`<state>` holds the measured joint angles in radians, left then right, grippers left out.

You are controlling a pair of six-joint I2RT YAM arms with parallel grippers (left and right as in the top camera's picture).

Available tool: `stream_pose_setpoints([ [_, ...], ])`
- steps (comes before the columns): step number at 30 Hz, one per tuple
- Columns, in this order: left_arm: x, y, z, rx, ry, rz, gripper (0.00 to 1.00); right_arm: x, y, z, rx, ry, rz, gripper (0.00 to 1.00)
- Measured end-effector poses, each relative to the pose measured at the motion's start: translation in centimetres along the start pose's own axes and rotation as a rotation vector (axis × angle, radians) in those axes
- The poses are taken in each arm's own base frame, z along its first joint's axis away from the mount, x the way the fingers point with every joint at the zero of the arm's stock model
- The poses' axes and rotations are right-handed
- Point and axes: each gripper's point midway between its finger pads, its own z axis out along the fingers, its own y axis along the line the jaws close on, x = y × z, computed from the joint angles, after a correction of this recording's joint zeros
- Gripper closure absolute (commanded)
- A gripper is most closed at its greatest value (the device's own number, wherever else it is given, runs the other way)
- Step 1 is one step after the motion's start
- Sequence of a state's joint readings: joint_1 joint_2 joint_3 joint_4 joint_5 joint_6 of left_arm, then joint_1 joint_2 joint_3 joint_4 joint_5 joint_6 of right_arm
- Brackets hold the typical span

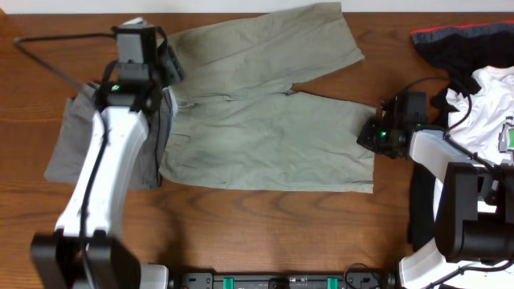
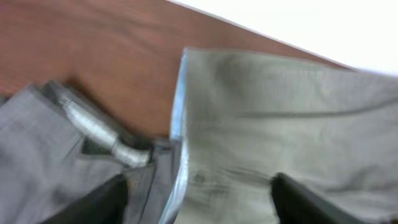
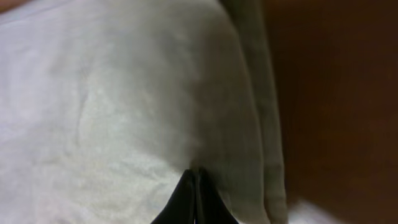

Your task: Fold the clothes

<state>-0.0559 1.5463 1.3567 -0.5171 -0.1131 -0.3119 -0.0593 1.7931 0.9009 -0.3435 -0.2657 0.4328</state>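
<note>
Nearest you, the khaki shorts (image 1: 265, 120) lie flat on the table (image 1: 241, 225), legs toward the right arm. Your right gripper (image 3: 196, 177) sits at the nearer leg's hem, fingers pressed together against the cloth; you cannot tell whether they pinch it. Your left gripper (image 2: 199, 179) hangs spread wide over the blue-lined waistband (image 2: 177, 112), beside the grey shorts (image 1: 76, 140). Farther right lie the white T-shirt (image 1: 490, 104) and the black garment (image 1: 462, 40).

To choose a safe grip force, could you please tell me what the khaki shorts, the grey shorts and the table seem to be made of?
Khaki shorts: likely woven cotton, matte, softly creased.
Grey shorts: similar thin woven cloth, matte; fibre unclear.
Table: wood or wood-look laminate, brown grain streaks, slight sheen.
</note>
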Motion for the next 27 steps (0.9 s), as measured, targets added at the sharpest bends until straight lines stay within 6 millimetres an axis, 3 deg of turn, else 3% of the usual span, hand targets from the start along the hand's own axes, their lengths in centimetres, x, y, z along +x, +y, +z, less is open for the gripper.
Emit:
stream_pose_setpoints([
  [5, 4.0, 2.1, -3.4, -0.062, 0.157, 0.008, 0.16, -0.3, -3.9, -1.3, 0.206, -0.019, 0.068, 0.99],
  [10, 7.9, 2.6, -4.3, -0.061, 0.327, -0.009, 0.16, -0.5, -6.0, -2.1, 0.293, -0.034, 0.090, 0.99],
  [13, 10.3, 2.6, -4.5, -0.054, 0.433, -0.012, 0.16, -0.6, -5.9, -2.1, 0.291, -0.034, 0.088, 0.91],
  [17, 14.0, 3.4, -4.1, -0.082, 0.578, -0.008, 0.16, -0.5, -5.1, -2.4, 0.240, -0.027, 0.053, 0.69],
  [20, 17.2, 4.3, -3.5, -0.113, 0.677, -0.003, 0.16, 0.9, -4.9, -3.0, 0.203, 0.007, 0.033, 0.55],
  [24, 21.0, 5.0, -2.7, -0.115, 0.761, -0.009, 0.16, 2.1, -4.1, -5.1, 0.162, 0.002, 0.025, 0.52],
  [27, 22.7, 4.9, -0.3, -0.074, 0.718, -0.014, 0.16, 1.4, -2.4, -7.8, 0.098, -0.067, 0.003, 0.51],
])
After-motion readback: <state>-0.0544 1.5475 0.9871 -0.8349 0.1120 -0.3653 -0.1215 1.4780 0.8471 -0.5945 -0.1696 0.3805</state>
